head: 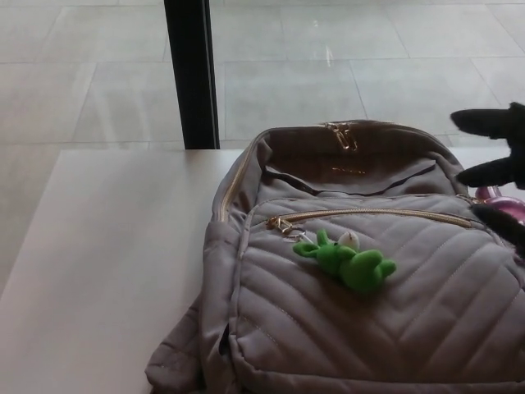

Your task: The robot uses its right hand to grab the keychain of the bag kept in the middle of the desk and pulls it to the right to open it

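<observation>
We see a grey bag (369,304) lying mid-bench (107,263), front zipper (369,214) shut. Green keychain (349,260) rests on its front pocket. Pink bottle (502,201) just beside bag. Right hand (498,156) at far right, fingers spread, empty, apart from keychain.

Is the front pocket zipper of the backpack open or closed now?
Closed. The gold zipper runs unbroken across the front pocket, its pull at the left end beside the green frog keychain. The right hand has not touched it.
</observation>
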{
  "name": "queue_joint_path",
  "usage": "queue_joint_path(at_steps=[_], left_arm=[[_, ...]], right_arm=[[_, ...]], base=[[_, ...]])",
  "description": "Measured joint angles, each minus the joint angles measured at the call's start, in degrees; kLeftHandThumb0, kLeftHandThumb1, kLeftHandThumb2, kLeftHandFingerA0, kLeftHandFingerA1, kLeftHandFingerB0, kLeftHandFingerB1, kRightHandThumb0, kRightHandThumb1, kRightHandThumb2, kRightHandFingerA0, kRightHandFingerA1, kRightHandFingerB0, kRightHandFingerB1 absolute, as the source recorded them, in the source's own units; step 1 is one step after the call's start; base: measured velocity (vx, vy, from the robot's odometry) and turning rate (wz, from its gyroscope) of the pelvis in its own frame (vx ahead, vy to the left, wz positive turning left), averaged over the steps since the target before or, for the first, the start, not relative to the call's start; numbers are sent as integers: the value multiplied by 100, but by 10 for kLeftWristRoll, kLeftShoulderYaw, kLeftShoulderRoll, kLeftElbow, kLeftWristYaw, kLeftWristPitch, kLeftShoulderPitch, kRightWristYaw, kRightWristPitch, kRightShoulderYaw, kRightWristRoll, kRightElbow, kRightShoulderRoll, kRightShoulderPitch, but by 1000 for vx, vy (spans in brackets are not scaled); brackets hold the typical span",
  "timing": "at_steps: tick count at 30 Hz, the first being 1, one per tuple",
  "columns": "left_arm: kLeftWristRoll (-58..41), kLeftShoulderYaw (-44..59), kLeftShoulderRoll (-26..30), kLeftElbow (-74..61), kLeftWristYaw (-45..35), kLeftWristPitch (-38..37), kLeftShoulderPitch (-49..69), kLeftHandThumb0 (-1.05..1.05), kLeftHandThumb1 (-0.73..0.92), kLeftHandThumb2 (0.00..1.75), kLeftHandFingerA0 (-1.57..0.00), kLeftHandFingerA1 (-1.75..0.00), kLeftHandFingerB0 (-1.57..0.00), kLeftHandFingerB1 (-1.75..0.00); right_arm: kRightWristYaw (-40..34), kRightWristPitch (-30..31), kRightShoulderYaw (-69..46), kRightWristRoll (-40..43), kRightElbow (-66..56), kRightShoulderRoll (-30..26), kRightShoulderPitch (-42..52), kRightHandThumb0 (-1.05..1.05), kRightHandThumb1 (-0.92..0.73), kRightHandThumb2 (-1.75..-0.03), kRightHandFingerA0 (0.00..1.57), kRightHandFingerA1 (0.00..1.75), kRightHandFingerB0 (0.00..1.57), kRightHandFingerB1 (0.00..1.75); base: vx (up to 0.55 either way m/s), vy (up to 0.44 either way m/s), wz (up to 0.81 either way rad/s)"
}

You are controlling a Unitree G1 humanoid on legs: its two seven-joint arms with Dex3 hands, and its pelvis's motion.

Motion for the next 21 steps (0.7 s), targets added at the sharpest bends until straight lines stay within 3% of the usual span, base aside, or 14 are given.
queue_joint_path(at_steps=[1, 6, 7, 8, 11, 12, 13, 14, 15, 16, 19, 20, 21], left_arm=[[0, 0, 0, 0, -1, 0, 0, -72, 79, 65, -58, -45, -40, -38], [0, 0, 0, 0, -4, 0, 1, -72, 79, 64, -61, -47, -39, -38], [0, 0, 0, 1, -4, 0, 0, -72, 64, 101, -54, -59, -33, -51], [0, 0, 0, 1, -4, -1, 0, -72, 81, 64, -62, -46, -41, -37], [1, -1, 0, 3, -4, -3, 0, -69, 82, 65, -60, -46, -41, -38], [1, -2, 0, 3, -4, -4, 0, -70, 83, 65, -60, -45, -40, -38], [1, -2, 0, 3, -4, -4, 0, -69, 83, 65, -60, -46, -40, -38], [1, -2, 0, 3, -4, -4, 0, -69, 83, 65, -60, -46, -40, -38], [1, -2, 0, 3, -4, -4, 0, -70, 83, 66, -60, -45, -40, -38], [1, -2, 0, 3, -4, -5, 0, -71, 83, 65, -60, -45, -41, -37], [1, -1, 0, 7, -4, -6, -2, -72, 82, 66, -58, -45, -39, -37], [1, -1, 0, 9, -5, -7, -2, -70, 66, 102, -49, -59, -32, -51], [1, 1, 0, 11, -6, -8, -3, -70, 66, 102, -50, -58, -33, -51]], right_arm=[[1, 6, 9, -1, -7, 1, -1, -74, -63, -59, 53, 64, 34, 35], [3, 45, 59, -13, -45, 3, -7, -72, -64, -60, 56, 69, 33, 37], [4, 52, 68, -18, -50, 2, -8, -72, -63, -60, 56, 67, 34, 37], [4, 61, 78, -23, -55, 2, -10, -68, -67, -60, 56, 62, 35, 34], [4, 84, 107, -46, -69, -9, -12, -67, -68, -60, 58, 58, 37, 33], [4, 91, 117, -55, -72, -16, -13, -74, -56, -75, 57, 61, 32, 40], [4, 95, 124, -62, -74, -21, -13, -70, -68, -61, 61, 57, 37, 34], [4, 98, 131, -70, -77, -25, -13, -70, -68, -61, 61, 57, 37, 34], [4, 100, 138, -79, -80, -30, -13, -79, -58, -94, 57, 64, 31, 47], [4, 101, 145, -88, -85, -33, -13, -70, -67, -61, 63, 57, 38, 33], [3, 107, 164, -114, -100, -39, -14, -71, -68, -61, 62, 56, 36, 33], [3, 109, 168, -122, -105, -41, -14, -71, -68, -61, 60, 54, 35, 33], [3, 112, 173, -132, -112, -42, -15, -74, -69, -61, 61, 56, 36, 33]], base=[[0, 0, 0], [0, 0, 0], [0, 0, 0], [0, 0, 0], [0, 0, 0], [0, 0, 0], [0, 0, 0], [0, 0, 0], [0, 0, 0], [0, 0, 0], [0, 0, 0], [0, 0, 0], [0, 0, 0]])
